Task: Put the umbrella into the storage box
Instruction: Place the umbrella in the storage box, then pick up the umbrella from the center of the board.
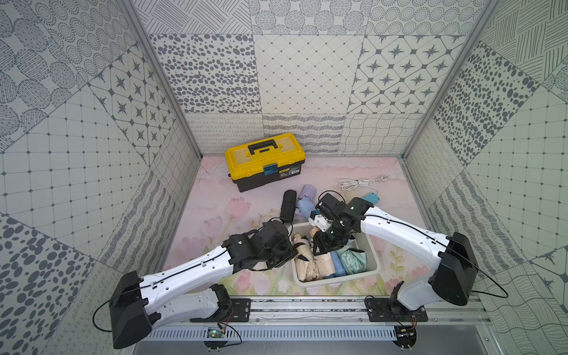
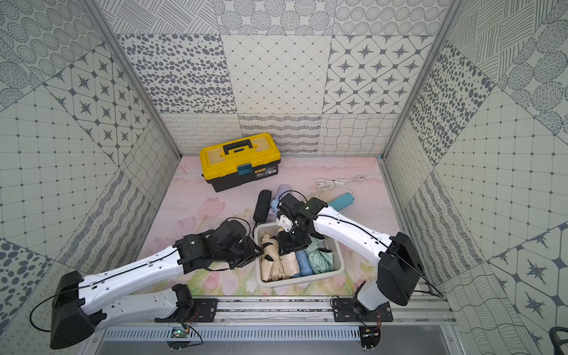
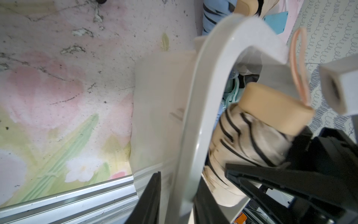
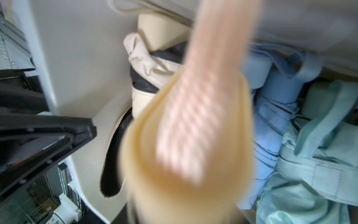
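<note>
The white storage box [image 1: 338,281] [image 2: 304,282] sits at the front centre of the mat. A beige umbrella lies tilted in its left part, its handle [image 3: 275,108] and pink strap uppermost. In the right wrist view this handle [image 4: 184,155] is blurred while the box wall [image 4: 77,58] is sharp. My right gripper [image 1: 318,249] [image 2: 284,249] points down into the box over that umbrella, and the handle hides most of its jaws from its own camera. My left gripper [image 1: 292,249] [image 3: 180,178] is closing on the box's left rim [image 3: 193,97], one finger on each side.
A second beige umbrella [image 1: 302,258], a blue one [image 1: 338,266] and a mint one [image 1: 353,259] lie in the box. Behind it lie a black umbrella [image 1: 288,205] and a lavender one [image 1: 307,192]. Further back are a yellow-and-black toolbox [image 1: 266,164], a white cable [image 1: 359,183] and a teal object [image 1: 372,197].
</note>
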Controlling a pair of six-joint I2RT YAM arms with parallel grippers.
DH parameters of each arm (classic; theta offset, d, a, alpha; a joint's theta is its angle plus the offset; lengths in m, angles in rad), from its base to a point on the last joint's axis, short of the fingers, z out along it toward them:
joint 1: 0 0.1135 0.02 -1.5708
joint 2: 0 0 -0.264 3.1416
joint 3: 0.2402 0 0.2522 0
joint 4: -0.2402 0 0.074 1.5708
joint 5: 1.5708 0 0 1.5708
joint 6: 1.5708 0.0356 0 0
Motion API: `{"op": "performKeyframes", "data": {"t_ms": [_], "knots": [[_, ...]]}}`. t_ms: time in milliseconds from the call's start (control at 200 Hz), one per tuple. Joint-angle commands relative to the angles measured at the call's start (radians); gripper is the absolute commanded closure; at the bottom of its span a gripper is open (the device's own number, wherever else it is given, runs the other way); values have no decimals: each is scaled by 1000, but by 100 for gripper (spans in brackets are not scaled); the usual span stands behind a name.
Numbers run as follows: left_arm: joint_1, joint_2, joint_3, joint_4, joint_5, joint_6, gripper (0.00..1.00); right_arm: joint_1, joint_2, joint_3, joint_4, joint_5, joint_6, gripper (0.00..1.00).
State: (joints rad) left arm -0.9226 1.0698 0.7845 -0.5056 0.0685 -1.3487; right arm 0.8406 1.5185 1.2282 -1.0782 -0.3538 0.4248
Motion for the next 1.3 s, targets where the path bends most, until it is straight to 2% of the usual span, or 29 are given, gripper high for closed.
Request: {"op": "performKeyframes", "data": {"t_ms": [0, 115, 225, 350, 485, 700, 791, 856, 911, 981, 1046, 1131, 1296], "knots": [[-2, 11, -6, 10, -51, 32, 72, 6, 1, -17, 67, 48, 43, 43], [1, 21, -12, 12, -66, 45, 76, 5, -25, -37, 96, 97, 70, 39], [7, 36, -1, 4, -70, 64, 76, 6, -85, -48, 110, 144, 104, 39], [13, 50, 0, -3, -74, 62, 76, 7, -156, -100, 135, 167, 163, 46], [24, 56, -3, -4, -75, 59, 81, 23, -205, -198, 219, 165, 241, 55], [31, 50, 4, -16, -77, 72, 82, 58, -205, -257, 286, 179, 303, 58], [40, 33, 1, -29, -84, 89, 73, 57, -236, -231, 286, 222, 299, 56], [49, 10, 10, -58, -94, 110, 59, 52, -274, -191, 284, 259, 276, 46], [56, -16, 30, -98, -115, 134, 47, 38, -299, -156, 286, 283, 255, 42], [59, -53, 58, -146, -161, 178, 37, 7, -316, -113, 290, 312, 226, 37], [75, -80, 85, -178, -205, 218, 31, -33, -310, -84, 313, 330, 194, 31], [116, -94, 118, -194, -234, 269, 26, -92, -258, -36, 354, 337, 135, 28], [203, -107, 135, -149, -254, 327, 24, -139, -45, 159, 345, 337, 21, 21]]}}
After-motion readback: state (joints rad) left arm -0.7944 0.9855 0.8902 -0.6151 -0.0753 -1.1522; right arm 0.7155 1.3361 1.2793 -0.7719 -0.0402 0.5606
